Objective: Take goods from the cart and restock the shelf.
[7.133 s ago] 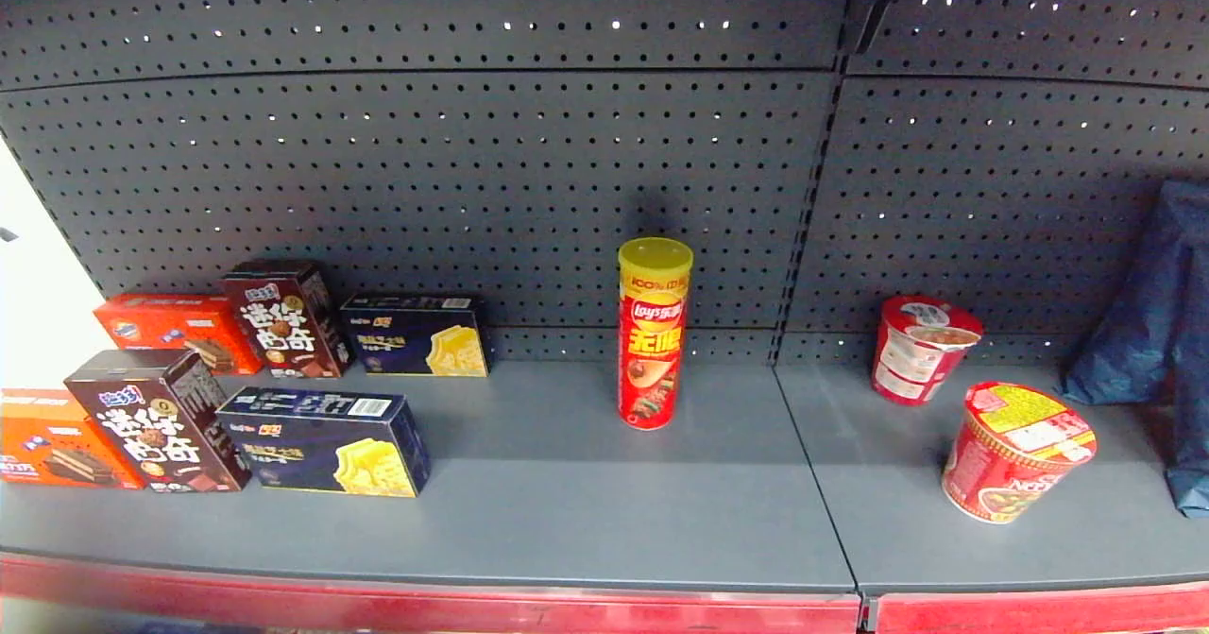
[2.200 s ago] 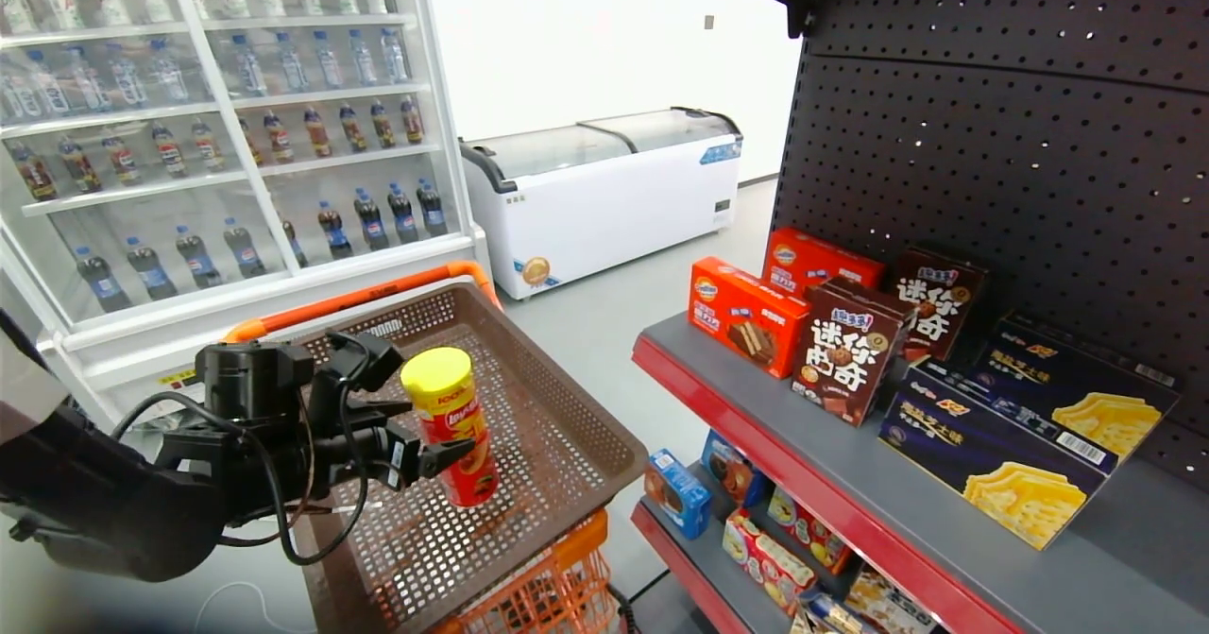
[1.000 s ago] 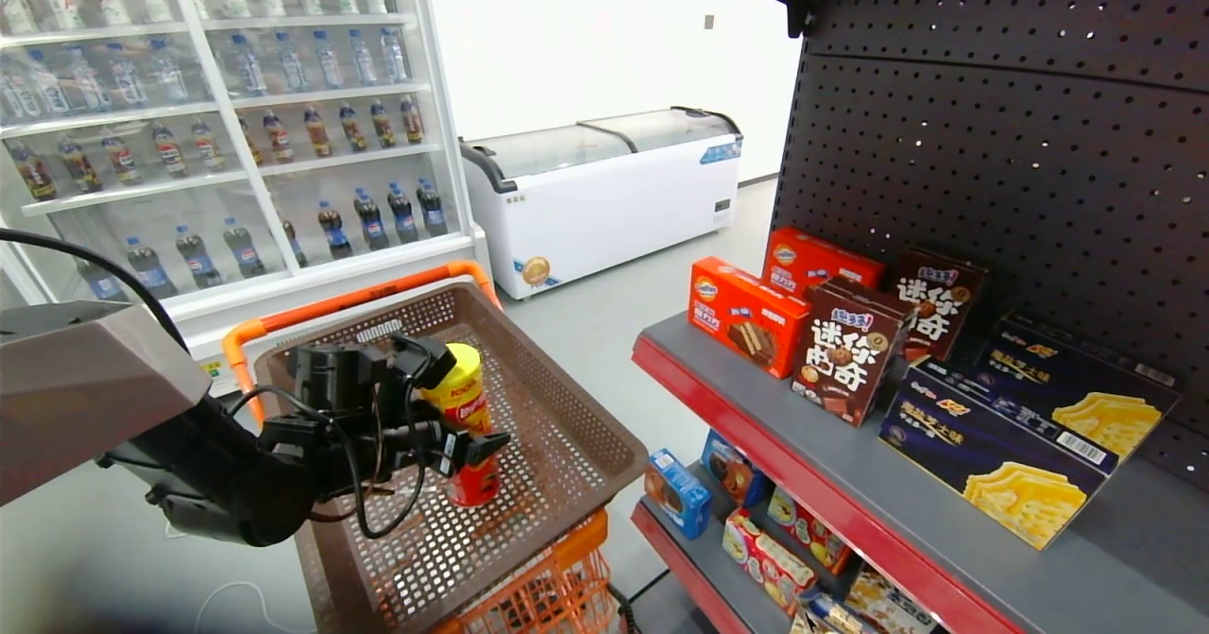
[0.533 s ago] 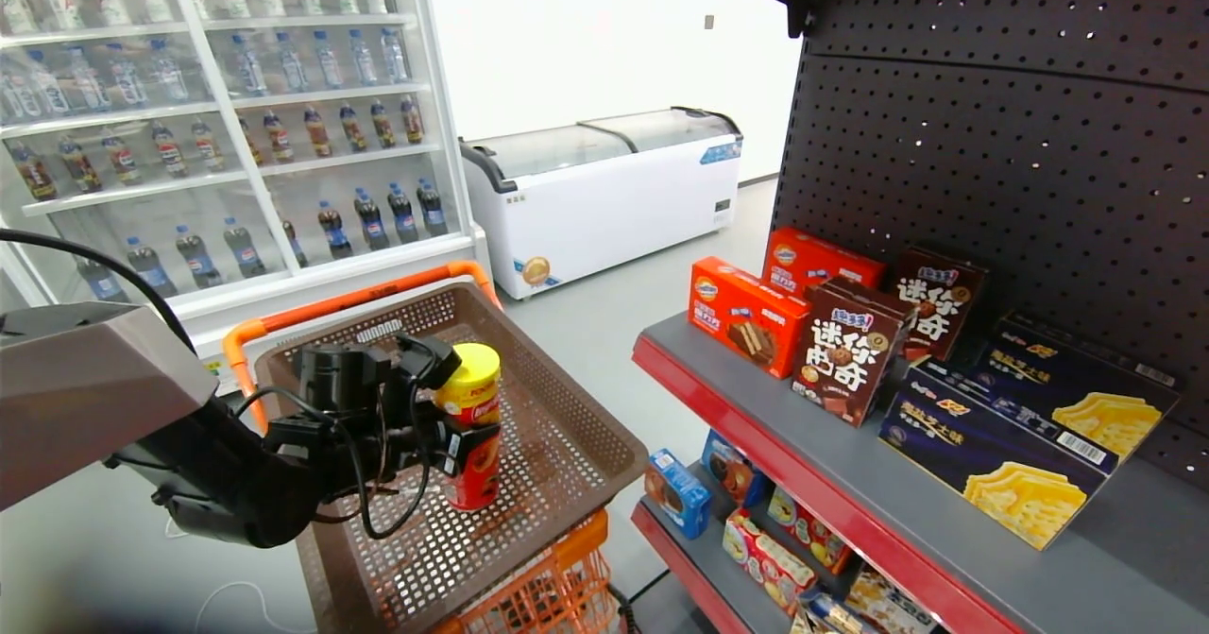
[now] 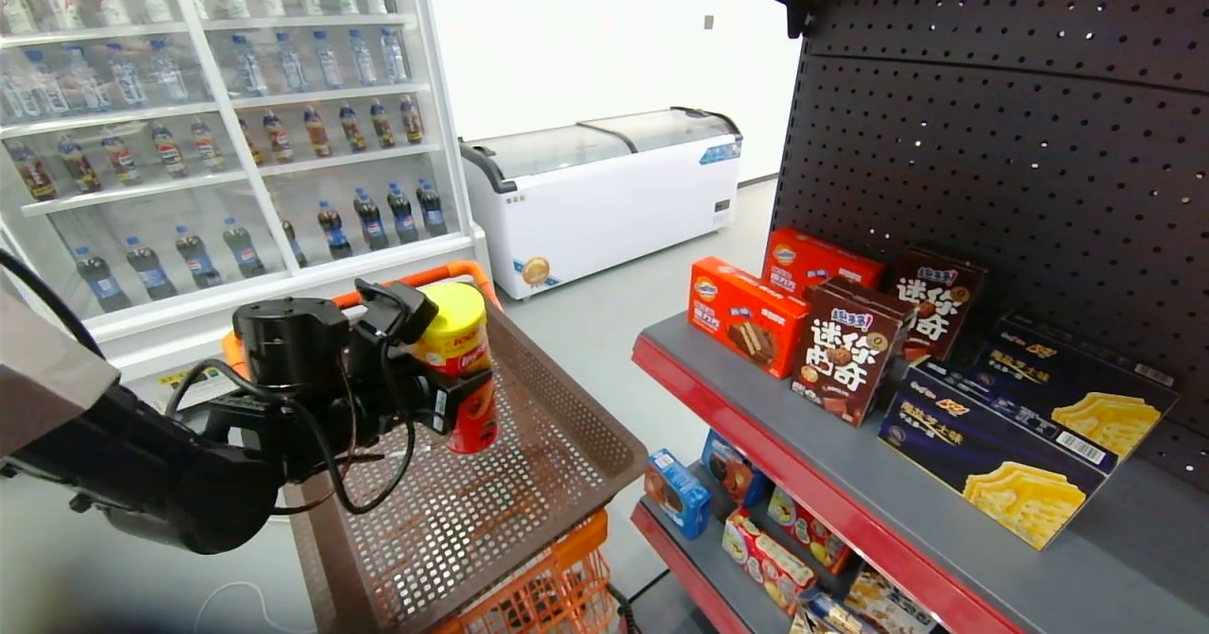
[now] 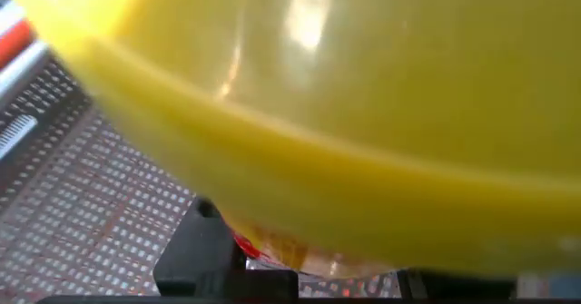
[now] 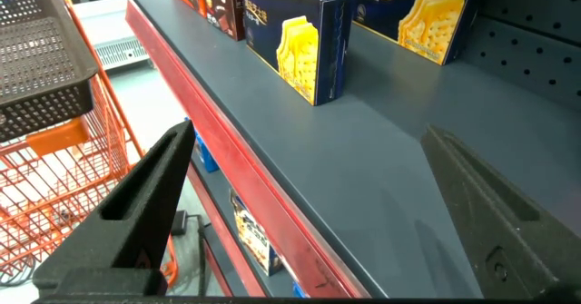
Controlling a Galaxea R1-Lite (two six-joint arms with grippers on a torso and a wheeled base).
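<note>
Up comes the chip can. Half a sec ago its base sat on the mesh floor of the cart basket. Now it hangs clear above that floor, upright, w/ its yellow lid abt level w/ the basket's orange handle. The left gripper has risen w/ it and is clamped across the can from the side, one finger up by the lid, the other lower on the red body. On the left wrist cam the lid is right against the lens, w/ basket mesh below.

The right gripper is off to the basket's shelf side, over the front of the grey shelf. Its fingers are spread wide w/ nothing btwn them, and a navy box stands just ahead.

The shelf stands beside the basket, across from the left arm. On it, orange boxes sit nearest the basket, then brown boxes. The navy boxes w/ yellow art lie farthest from it.

Beyond the basket's handle end is a glass-door drinks cooler, w/ a white chest freezer next to it.
</note>
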